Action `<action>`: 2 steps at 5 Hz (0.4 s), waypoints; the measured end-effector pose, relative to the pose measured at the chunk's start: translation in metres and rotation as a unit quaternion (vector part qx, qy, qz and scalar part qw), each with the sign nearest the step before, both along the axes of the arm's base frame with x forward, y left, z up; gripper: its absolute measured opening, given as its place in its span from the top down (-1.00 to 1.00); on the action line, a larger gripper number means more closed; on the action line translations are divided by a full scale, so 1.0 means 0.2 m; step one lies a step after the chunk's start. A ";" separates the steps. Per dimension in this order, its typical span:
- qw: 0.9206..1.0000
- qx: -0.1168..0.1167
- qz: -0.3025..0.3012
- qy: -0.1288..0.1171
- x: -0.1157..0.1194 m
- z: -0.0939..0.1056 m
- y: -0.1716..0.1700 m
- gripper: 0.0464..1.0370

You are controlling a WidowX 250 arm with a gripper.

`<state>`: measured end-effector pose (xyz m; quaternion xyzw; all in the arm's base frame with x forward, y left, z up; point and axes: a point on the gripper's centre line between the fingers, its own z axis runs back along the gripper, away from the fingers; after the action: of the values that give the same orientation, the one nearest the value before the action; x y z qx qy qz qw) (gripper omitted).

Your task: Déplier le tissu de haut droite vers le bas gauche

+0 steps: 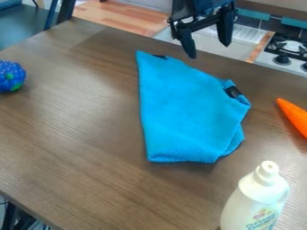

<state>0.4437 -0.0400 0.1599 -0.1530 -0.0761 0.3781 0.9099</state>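
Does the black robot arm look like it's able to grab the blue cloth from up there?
Probably yes. Its open tool hangs by the far side of the blue cloth, and nothing seems to stand between them. The white bottle is on the near side, out of the way.

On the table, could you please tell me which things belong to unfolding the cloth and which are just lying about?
For the job:
- blue cloth, partly folded
- gripper, above the cloth's far side

Just lying about:
- white bottle
- orange pointed object
- bumpy blue object with green patches
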 end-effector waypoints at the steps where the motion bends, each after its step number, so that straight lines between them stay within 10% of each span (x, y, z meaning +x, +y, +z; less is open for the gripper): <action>1: 1.000 0.001 -0.001 0.020 0.00 -0.09 0.00 -0.93; 2: 0.999 0.018 0.017 0.022 0.02 -0.12 -0.02 -0.93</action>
<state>0.4469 -0.0430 0.1352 -0.1273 -0.0650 0.3951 0.9074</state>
